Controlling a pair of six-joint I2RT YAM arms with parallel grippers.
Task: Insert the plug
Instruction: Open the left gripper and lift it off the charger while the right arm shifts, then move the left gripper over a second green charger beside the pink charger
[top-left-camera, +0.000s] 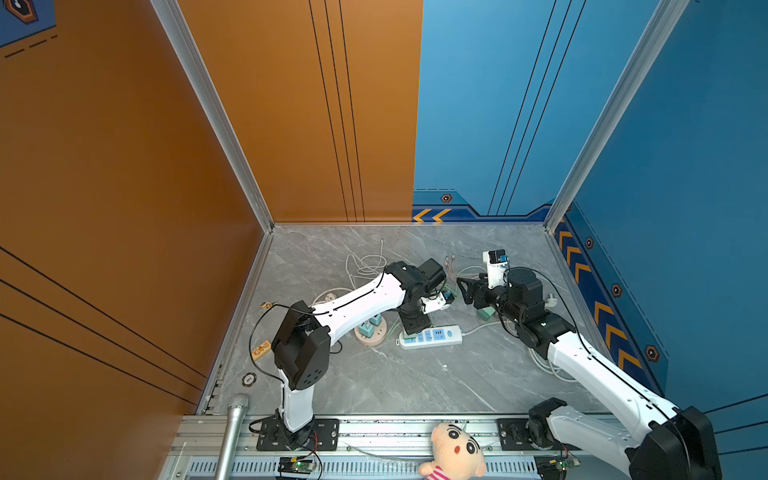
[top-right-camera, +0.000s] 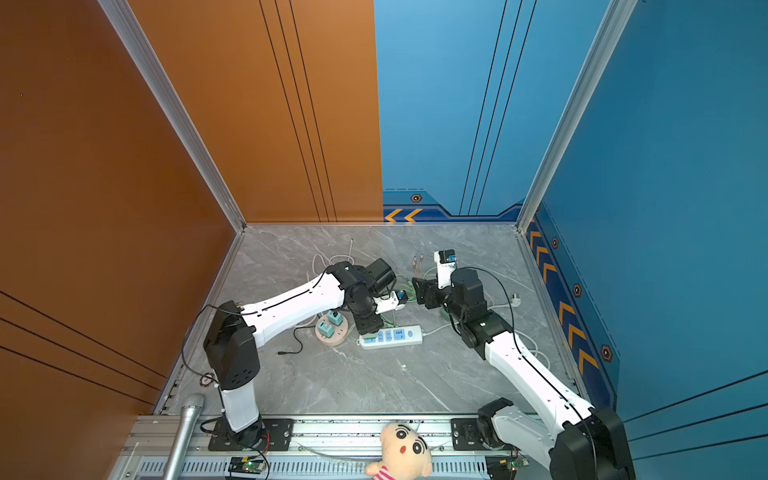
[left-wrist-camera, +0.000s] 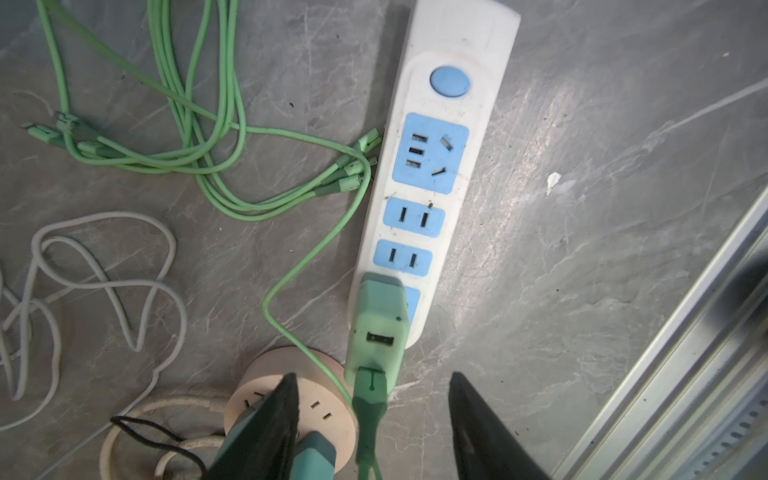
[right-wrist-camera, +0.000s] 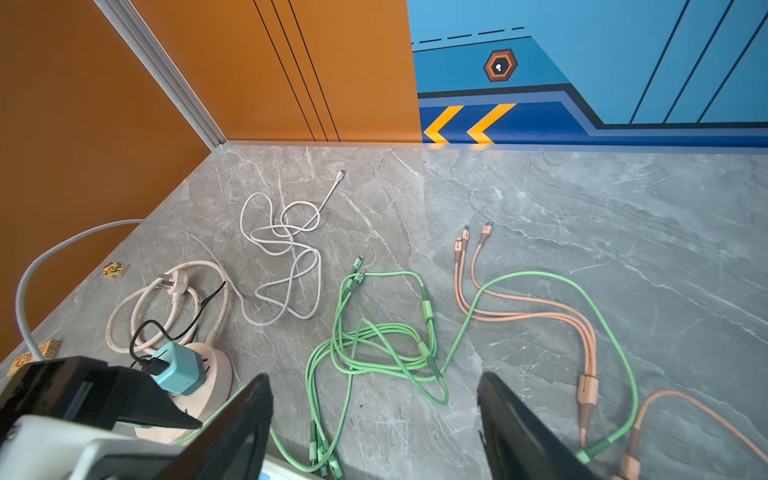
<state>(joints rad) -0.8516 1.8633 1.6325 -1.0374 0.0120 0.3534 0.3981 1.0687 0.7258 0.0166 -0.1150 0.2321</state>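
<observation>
- Left claw (left-wrist-camera: 372, 376) spread, just clear of green charger (left-wrist-camera: 376, 328), which looks seated in end socket of power strip (left-wrist-camera: 465, 37)
- Right claw (right-wrist-camera: 374, 376) spread, empty, held aside for room

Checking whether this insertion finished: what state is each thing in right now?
Power strip: lying flat, other sockets free.
Green charger: plugged into the strip's end socket.
Green cable: plugged into one port of the charger; the other port empty.
Round socket: two blue chargers plugged in.
Left pincer: open, off the charger.
Right pincer: open, empty.
</observation>
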